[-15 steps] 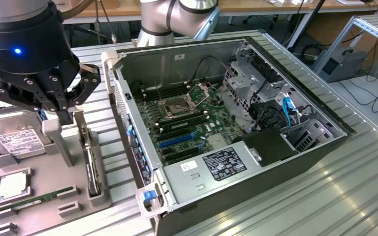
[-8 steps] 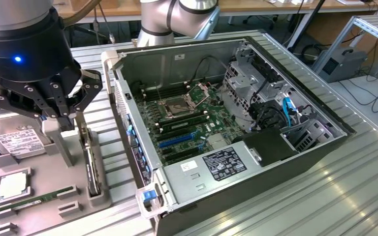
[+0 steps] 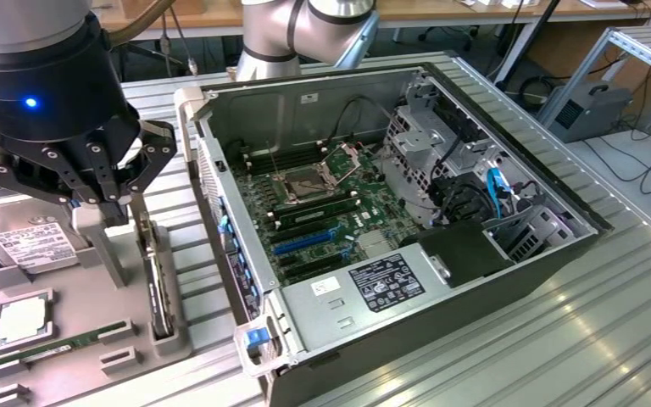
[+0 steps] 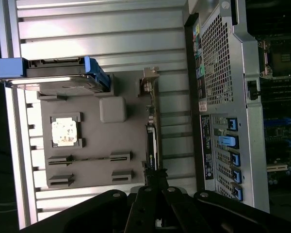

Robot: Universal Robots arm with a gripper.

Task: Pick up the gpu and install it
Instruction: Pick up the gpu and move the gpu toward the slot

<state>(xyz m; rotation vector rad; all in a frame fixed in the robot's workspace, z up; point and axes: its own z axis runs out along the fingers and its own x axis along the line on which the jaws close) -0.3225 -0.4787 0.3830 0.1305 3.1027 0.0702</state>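
Fingers (image 4: 150,183) closed and empty above upright gpu (image 4: 152,141).

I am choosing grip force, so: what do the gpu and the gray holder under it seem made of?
The gpu: likely rigid circuit board with a dark matte face; it stands thin and straight on edge. The gray holder: probably matte plastic, judging by its even dull gray and molded raised blocks.

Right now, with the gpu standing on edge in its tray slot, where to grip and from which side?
Probably the top edge of the gpu, from straight above, jaws across its two flat faces. It stands upright on its long edge in a grey tray slot, so only the upper edge is free.
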